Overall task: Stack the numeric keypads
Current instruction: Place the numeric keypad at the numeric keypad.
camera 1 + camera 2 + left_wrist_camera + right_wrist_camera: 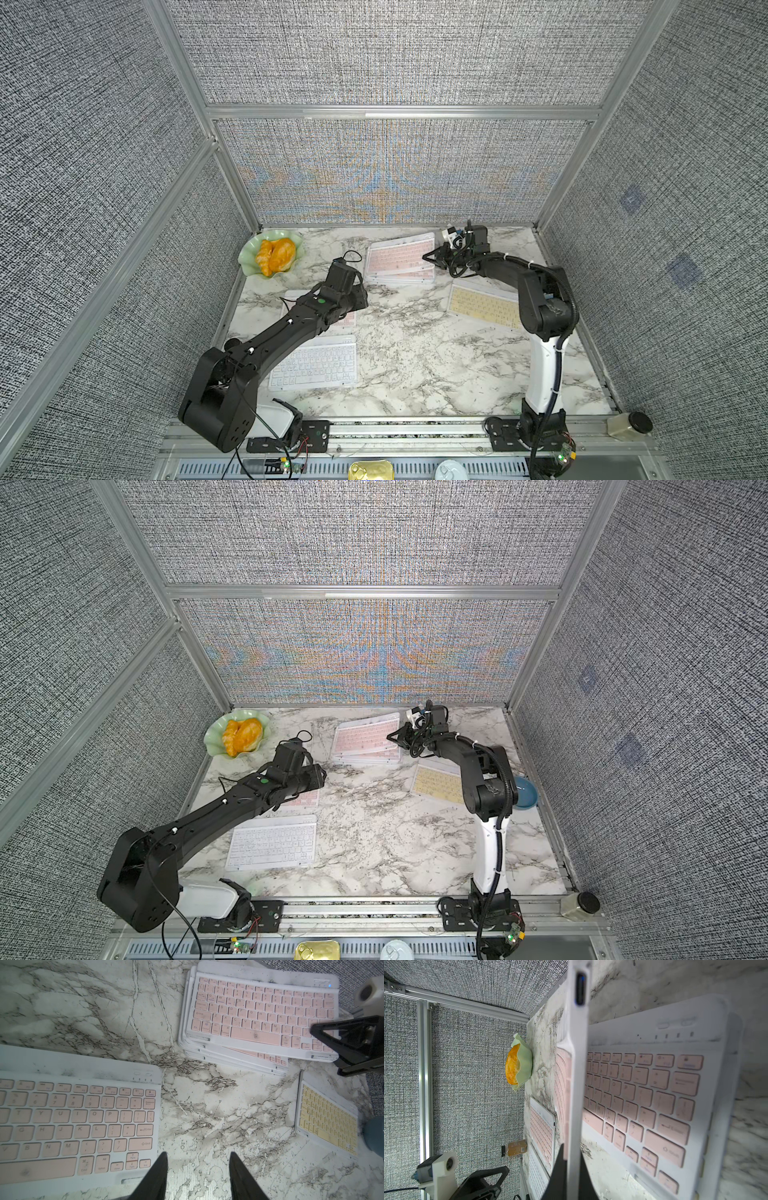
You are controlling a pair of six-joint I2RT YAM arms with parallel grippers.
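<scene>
A stack of numeric keypads [399, 276] lies at the back of the table. My right gripper [572, 1150] is shut on the right edge of its top pink keypad [401, 257], which sits skewed over another pink one [643, 1095]. A third pink keypad [72, 1118] lies left of centre, mostly under my left arm in both top views. My left gripper [197, 1154] hovers open over bare marble beside that keypad's right edge, nothing between its fingers. A white keypad [313, 361] lies near the front left. A yellow one [484, 307] lies on the right, partly under my right arm.
A green dish [249, 257] holding an orange pastry sits in the back left corner. A blue bowl [525, 791] stands at the right edge behind my right arm. A jar [629, 426] rests on the front rail. Fabric walls close in three sides.
</scene>
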